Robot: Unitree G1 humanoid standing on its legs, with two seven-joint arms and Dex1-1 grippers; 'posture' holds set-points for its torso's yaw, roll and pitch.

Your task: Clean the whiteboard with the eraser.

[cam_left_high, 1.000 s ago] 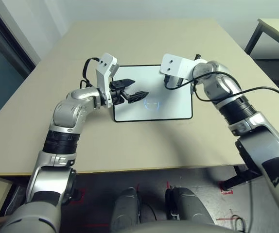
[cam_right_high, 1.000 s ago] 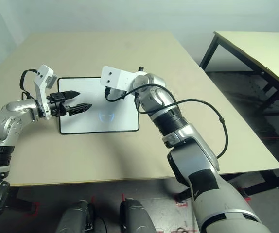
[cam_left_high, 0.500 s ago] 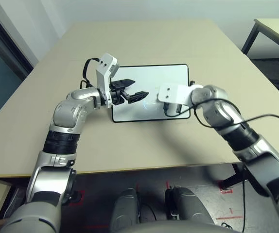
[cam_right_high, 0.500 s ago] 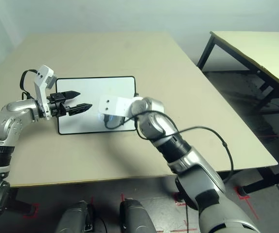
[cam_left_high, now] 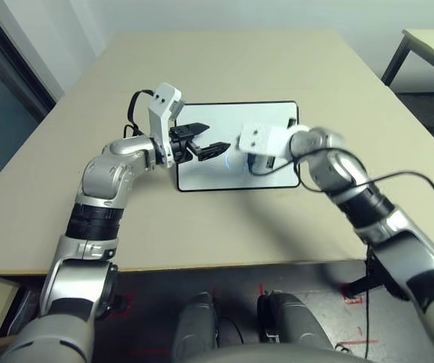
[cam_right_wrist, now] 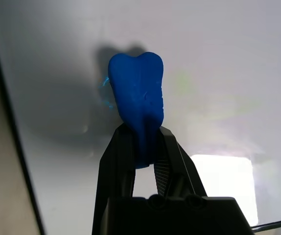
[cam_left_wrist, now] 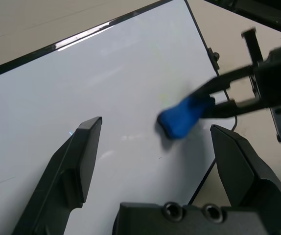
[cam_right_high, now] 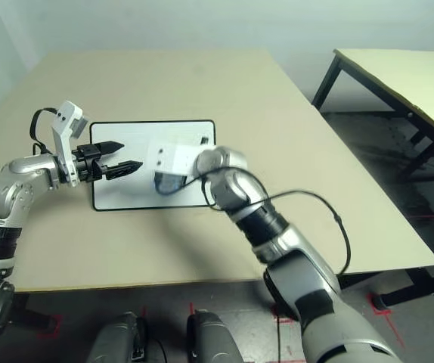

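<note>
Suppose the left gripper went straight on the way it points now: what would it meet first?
Probably the eraser held by the right gripper, lying just ahead of the open left gripper over the whiteboard; depth is unclear.

Silver forearms with black ribbed joints, white wrist brackets trailing black cables, each ending in a black two-fingered claw.

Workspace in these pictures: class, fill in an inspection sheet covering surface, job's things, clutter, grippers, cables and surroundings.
Surface: beige table, bare around the board.
Job's things: whiteboard flat on the table; blue eraser over the board, faint blue marks beside it.
Clutter: nothing seen.
Grippers: right gripper shut on the eraser; left gripper open above the board, holding nothing.
Cables: black cable looping along the right arm.
Surroundings: second table to the right; grey floor.
</note>
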